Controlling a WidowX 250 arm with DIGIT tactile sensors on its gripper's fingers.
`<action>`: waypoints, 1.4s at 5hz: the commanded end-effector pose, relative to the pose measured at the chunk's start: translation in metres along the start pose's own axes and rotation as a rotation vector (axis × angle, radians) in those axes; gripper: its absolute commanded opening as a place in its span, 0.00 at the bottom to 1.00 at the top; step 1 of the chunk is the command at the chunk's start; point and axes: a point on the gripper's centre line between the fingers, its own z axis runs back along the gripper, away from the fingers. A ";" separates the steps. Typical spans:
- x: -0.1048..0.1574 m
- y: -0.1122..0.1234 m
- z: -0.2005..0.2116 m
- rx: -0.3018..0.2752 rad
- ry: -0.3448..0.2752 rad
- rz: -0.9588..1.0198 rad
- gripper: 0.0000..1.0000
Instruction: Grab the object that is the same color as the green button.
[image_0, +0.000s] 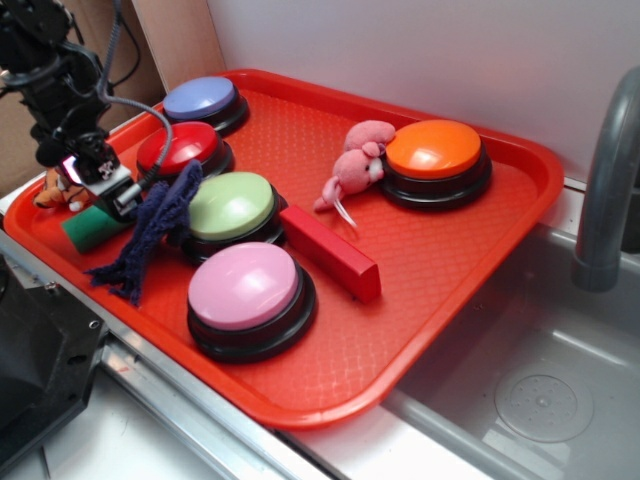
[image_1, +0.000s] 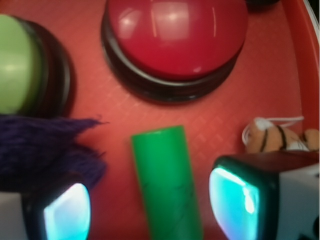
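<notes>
Tray (image_0: 480, 300) contents, exterior view. Back row: two buttons at left (image_0: 203, 100) (image_0: 184, 148), one at right (image_0: 436, 160) with a plush toy (image_0: 355, 168) touching its left side. Middle: the green button (image_0: 232, 208), a yarn bundle (image_0: 150, 232) to its left, a block (image_0: 330, 252) to its right. Front: one button (image_0: 248, 292). Far left: the object (image_1: 167, 182) lying flat between the gripper (image_1: 150, 207) fingers, small toy (image_1: 280, 136) beside it.
</notes>
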 end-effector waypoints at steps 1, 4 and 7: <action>-0.003 0.010 -0.021 0.018 0.009 0.011 1.00; 0.005 -0.003 -0.003 0.067 0.053 0.087 0.00; 0.033 -0.060 0.129 -0.025 -0.007 0.152 0.00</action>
